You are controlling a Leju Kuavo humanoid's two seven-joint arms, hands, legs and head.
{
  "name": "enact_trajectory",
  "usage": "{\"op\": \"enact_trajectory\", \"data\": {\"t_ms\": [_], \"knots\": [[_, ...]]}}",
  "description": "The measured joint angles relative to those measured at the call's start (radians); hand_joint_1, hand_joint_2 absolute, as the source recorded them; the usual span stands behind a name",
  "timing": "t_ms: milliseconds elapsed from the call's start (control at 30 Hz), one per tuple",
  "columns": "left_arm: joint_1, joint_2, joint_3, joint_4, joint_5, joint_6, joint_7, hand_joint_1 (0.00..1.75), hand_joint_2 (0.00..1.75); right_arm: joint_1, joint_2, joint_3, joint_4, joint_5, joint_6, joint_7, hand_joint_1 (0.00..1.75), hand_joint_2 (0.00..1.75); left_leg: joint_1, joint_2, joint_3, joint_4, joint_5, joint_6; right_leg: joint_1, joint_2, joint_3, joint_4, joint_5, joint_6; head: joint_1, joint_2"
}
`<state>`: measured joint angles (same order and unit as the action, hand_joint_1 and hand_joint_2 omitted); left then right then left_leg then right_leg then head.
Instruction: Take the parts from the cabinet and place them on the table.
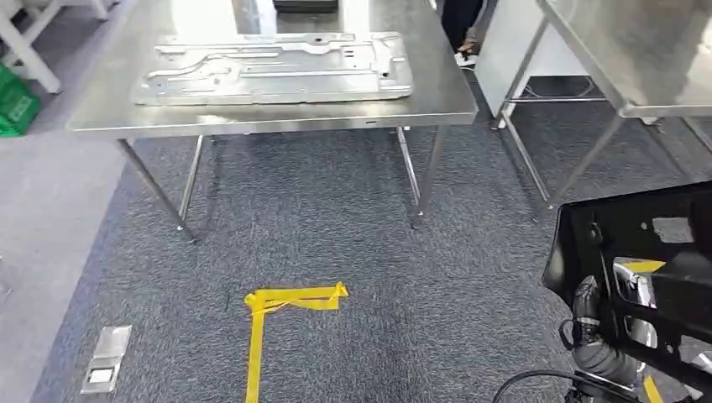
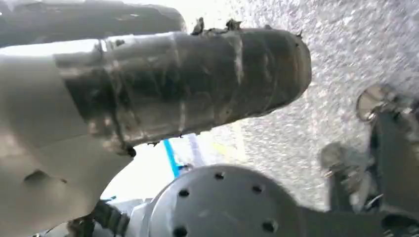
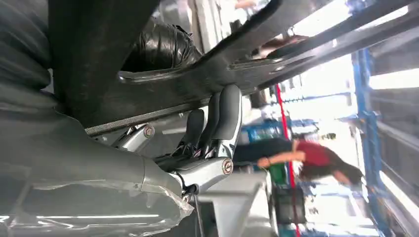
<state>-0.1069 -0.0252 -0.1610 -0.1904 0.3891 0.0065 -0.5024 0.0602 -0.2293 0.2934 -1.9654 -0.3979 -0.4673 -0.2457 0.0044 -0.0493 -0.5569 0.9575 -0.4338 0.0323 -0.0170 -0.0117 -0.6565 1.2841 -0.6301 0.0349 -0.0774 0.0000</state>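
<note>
the right hand (image 1: 598, 332) has its fingers (image 3: 225, 116) clamped on the black part (image 1: 638, 243), carried low, well short of the surface (image 1: 252, 113) ahead; next, lift it over beside the silver panel (image 1: 273, 67); left fingers unclear.

brushed steel table (image 1: 437, 101) – glossy black part (image 1: 638, 235), rough grey carpet (image 1: 336, 218).

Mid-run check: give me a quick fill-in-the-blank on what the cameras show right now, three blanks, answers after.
1. The right hand grips a ____ part.
2. On the steel table lies a flat ____ metal panel.
3. The tape on the carpet is ____.

Missing words: black; silver; yellow
</note>
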Motion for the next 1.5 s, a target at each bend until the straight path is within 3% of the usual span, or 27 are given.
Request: {"op": "enact_trajectory", "data": {"t_ms": [33,100,133,167,200,300,333,367,400,467,533,567,633,667,700,833,867,900,933,1000,1033,1100,1167,1233,1367,1433,1500], "knots": [[0.000,-0.001,0.000,0.000,0.000,0.000,0.000,0.00,0.00,0.002,0.000,0.000,0.000,0.000,0.000,0.002,1.75,1.75,-0.001,-0.015,0.000,0.001,0.001,-0.001,0.000,0.001,0.002,-0.008,0.018,-0.004,0.000,0.000],[0.001,-0.002,0.000,0.000,0.000,0.000,0.000,0.00,0.00,0.001,0.000,0.000,0.000,0.000,0.000,0.002,1.75,1.75,-0.004,-0.043,0.000,0.003,0.003,-0.003,0.000,0.015,0.058,-0.139,0.102,-0.016,0.000,0.000],[0.002,-0.002,0.000,0.000,0.000,0.000,0.000,0.00,0.00,0.001,0.000,-0.001,0.000,0.000,0.000,0.002,1.75,1.75,-0.004,-0.058,0.001,0.003,0.005,-0.006,0.001,0.043,0.101,-0.236,0.151,-0.027,0.000,0.000],[0.001,-0.002,-0.002,0.000,0.000,-0.001,0.000,0.00,0.00,0.001,-0.001,-0.002,0.000,0.000,0.000,0.002,1.75,1.75,0.000,-0.067,-0.005,0.003,0.008,-0.009,0.000,0.105,0.129,-0.304,0.165,-0.040,0.000,0.000],[-0.003,-0.002,-0.003,0.000,-0.001,-0.001,0.001,0.00,0.00,0.003,-0.002,-0.002,0.000,0.000,0.000,0.002,1.75,1.75,-0.004,-0.080,-0.013,0.007,0.011,-0.016,-0.003,0.123,0.134,-0.328,0.163,-0.045,-0.003,0.000],[0.002,-0.004,-0.003,0.000,-0.002,-0.001,0.001,0.00,0.00,0.001,-0.004,-0.003,-0.003,0.000,0.000,0.003,1.75,1.75,0.012,-0.121,-0.026,-0.002,0.023,-0.040,0.007,0.086,0.137,-0.335,0.163,-0.041,0.000,0.000],[0.003,-0.004,-0.003,0.000,-0.002,0.000,0.001,0.00,0.00,0.001,-0.003,-0.002,-0.004,0.000,0.000,0.003,1.75,1.75,0.008,-0.117,-0.024,0.000,0.023,-0.044,-0.003,0.066,0.150,-0.354,0.173,-0.044,-0.002,0.000],[0.004,-0.004,-0.003,0.000,-0.002,0.000,0.001,0.00,0.00,0.002,-0.003,-0.001,-0.004,0.000,0.000,0.005,1.75,1.75,0.001,-0.043,-0.033,0.022,0.002,-0.048,-0.002,0.050,0.159,-0.363,0.178,-0.048,-0.005,0.000],[0.004,-0.003,-0.003,0.000,-0.002,-0.001,0.001,0.00,0.00,0.004,-0.003,-0.002,-0.007,0.000,0.000,0.004,1.75,1.75,0.001,0.006,-0.060,0.078,-0.039,-0.054,0.000,0.034,0.162,-0.366,0.180,-0.052,-0.011,0.000],[0.002,0.006,-0.003,0.000,-0.002,-0.003,0.001,0.00,0.00,0.007,-0.004,-0.002,-0.007,-0.001,0.000,0.005,1.75,1.75,0.004,0.039,-0.143,0.254,-0.122,-0.062,0.002,0.000,0.160,-0.364,0.180,-0.053,-0.013,0.000],[0.002,0.011,-0.005,0.000,-0.005,-0.003,0.002,0.00,0.00,0.011,-0.004,-0.002,-0.007,-0.001,0.000,0.005,1.75,1.75,0.008,0.039,-0.177,0.331,-0.134,-0.070,0.002,-0.037,0.159,-0.362,0.178,-0.053,-0.012,0.000],[0.003,0.012,-0.005,0.000,-0.005,-0.003,0.002,0.00,0.00,0.011,-0.004,-0.002,-0.007,-0.001,0.000,0.005,1.75,1.75,0.010,0.041,-0.156,0.296,-0.106,-0.072,0.001,-0.051,0.159,-0.361,0.176,-0.051,-0.013,0.000],[0.003,0.012,-0.006,0.000,-0.007,-0.003,0.002,0.00,0.00,0.011,-0.003,-0.001,-0.007,-0.001,0.000,0.005,1.75,1.75,0.009,0.065,-0.050,0.110,-0.022,-0.070,0.000,-0.079,0.162,-0.356,0.170,-0.044,-0.013,0.000],[0.002,0.012,-0.006,0.000,-0.007,-0.002,0.002,0.00,0.00,0.011,-0.003,-0.002,-0.008,-0.001,0.000,0.006,1.75,1.75,0.008,0.107,0.005,0.020,0.001,-0.066,0.002,-0.090,0.166,-0.353,0.167,-0.039,-0.013,0.000],[-0.001,0.012,-0.006,0.000,-0.008,-0.003,0.002,0.00,0.00,0.011,-0.003,-0.002,-0.008,-0.001,0.000,0.006,1.75,1.75,0.003,0.121,0.013,-0.002,-0.005,-0.054,0.011,-0.099,0.163,-0.346,0.160,-0.031,-0.013,0.000],[0.001,0.012,-0.006,0.000,-0.008,-0.003,0.003,0.00,0.00,0.009,-0.004,-0.002,-0.009,0.000,0.000,0.006,1.75,1.75,0.003,0.070,0.000,-0.003,0.005,-0.024,0.008,-0.136,0.170,-0.350,0.158,-0.010,-0.009,0.000],[0.002,0.012,-0.006,0.000,-0.008,-0.003,0.003,0.00,0.00,0.008,-0.004,-0.003,-0.011,0.000,0.000,0.006,1.75,1.75,0.009,0.060,0.001,-0.006,0.010,-0.018,0.005,-0.098,0.163,-0.339,0.145,-0.001,-0.007,0.000],[0.001,0.012,-0.006,0.000,-0.008,-0.003,0.003,0.00,0.00,0.009,-0.004,-0.003,-0.012,0.000,0.000,0.006,1.75,1.75,0.011,0.052,-0.002,-0.006,0.013,-0.014,0.003,-0.041,0.144,-0.294,0.109,0.003,-0.006,0.000],[0.000,0.008,-0.007,0.000,-0.008,-0.003,0.003,0.00,0.00,0.010,-0.005,-0.003,-0.013,0.000,0.000,0.006,1.75,1.75,0.010,0.043,-0.005,-0.006,0.016,-0.009,0.002,-0.012,0.107,-0.208,0.062,0.004,-0.005,0.000],[-0.002,0.000,-0.007,0.000,-0.008,-0.003,0.003,0.00,0.00,0.016,-0.005,-0.003,-0.012,0.000,0.000,0.006,1.75,1.75,0.007,0.015,-0.015,-0.004,0.020,-0.005,0.002,0.003,0.023,-0.031,-0.006,0.004,-0.004,0.000],[-0.002,-0.003,-0.007,0.000,-0.008,-0.003,0.003,0.00,0.00,0.019,-0.005,-0.003,-0.012,0.000,0.000,0.006,1.75,1.75,0.006,0.008,-0.017,-0.003,0.021,-0.003,0.002,0.003,0.008,-0.002,-0.005,0.003,-0.005,0.000],[0.001,-0.007,-0.007,0.000,-0.008,-0.003,0.003,0.00,0.00,0.019,-0.005,-0.004,-0.012,0.000,-0.001,0.006,1.75,1.75,0.004,-0.010,-0.018,-0.001,0.024,-0.005,0.002,0.005,0.042,-0.086,0.058,-0.006,-0.004,0.000],[0.002,-0.008,-0.007,0.000,-0.010,-0.006,0.003,0.00,0.00,0.018,-0.005,-0.004,-0.013,-0.005,-0.002,0.007,1.75,1.75,0.002,-0.025,-0.018,0.002,0.025,-0.007,0.002,0.014,0.128,-0.268,0.144,-0.019,-0.004,0.000],[0.002,-0.008,-0.007,0.000,-0.010,-0.010,0.003,0.00,0.00,0.016,-0.005,-0.004,-0.013,-0.012,-0.002,0.008,1.75,1.75,-0.004,-0.032,-0.027,0.007,0.024,-0.019,0.004,0.023,0.151,-0.339,0.145,-0.026,-0.005,0.000],[0.006,-0.008,-0.007,0.000,-0.012,-0.018,-0.005,0.00,0.00,0.018,-0.005,-0.004,-0.014,-0.015,0.000,0.008,1.75,1.75,0.001,-0.022,-0.023,0.004,0.019,-0.045,0.001,0.015,0.163,-0.351,0.157,-0.044,-0.006,0.000],[0.004,-0.002,-0.008,0.000,-0.017,-0.018,-0.006,0.00,0.00,0.022,-0.005,-0.004,-0.014,-0.015,0.000,0.007,1.75,1.75,0.001,0.025,-0.066,0.106,-0.048,-0.053,0.000,0.011,0.168,-0.352,0.158,-0.049,-0.010,0.000],[0.003,0.009,-0.009,0.000,-0.018,-0.018,-0.006,0.00,0.00,0.031,-0.005,-0.005,-0.014,-0.015,0.000,0.007,1.75,1.75,0.003,0.037,-0.152,0.282,-0.122,-0.060,0.000,0.001,0.170,-0.352,0.154,-0.052,-0.010,0.000]]}}
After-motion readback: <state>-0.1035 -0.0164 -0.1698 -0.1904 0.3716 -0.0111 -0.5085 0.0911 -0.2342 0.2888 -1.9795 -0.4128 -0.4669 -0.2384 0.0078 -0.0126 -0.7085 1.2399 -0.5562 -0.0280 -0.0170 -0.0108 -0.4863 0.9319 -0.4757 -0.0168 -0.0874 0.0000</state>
